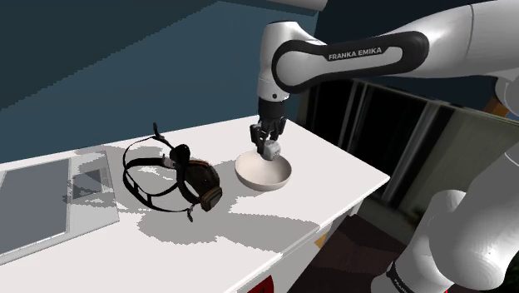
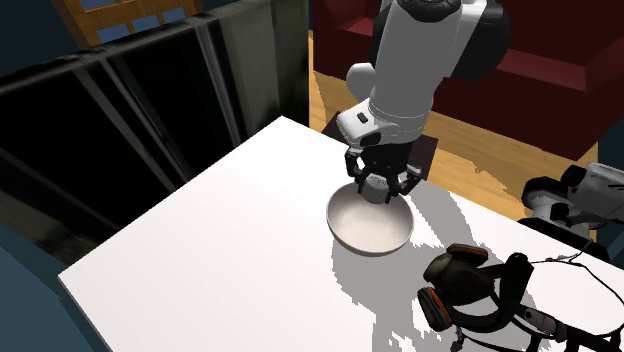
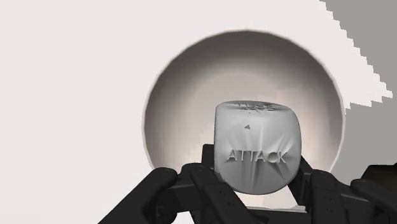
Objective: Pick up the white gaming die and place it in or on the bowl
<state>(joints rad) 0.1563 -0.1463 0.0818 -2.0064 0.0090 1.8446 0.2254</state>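
A pale grey die (image 3: 256, 149) with rounded corners and the word ATTACK on one face is clasped in my black gripper (image 3: 254, 191), which is shut on it. It hangs right above the white bowl (image 3: 184, 95), whose hollow lies directly beneath it. In the shoulder view the gripper (image 1: 268, 148) points straight down with the die (image 1: 273, 151) between its fingertips, just over the bowl (image 1: 252, 175) near the table's far right corner. From the second exterior view, the gripper (image 2: 380, 188) hovers over the bowl's (image 2: 365, 235) far rim.
A black headset (image 1: 179, 176) with orange trim and looped cables lies on the white table (image 1: 249, 241) to the shoulder view's left of the bowl. Further left a flat grey panel (image 1: 33, 200) lies on the table. The table's edges run close beside the bowl. A red sofa (image 2: 560, 70) stands behind.
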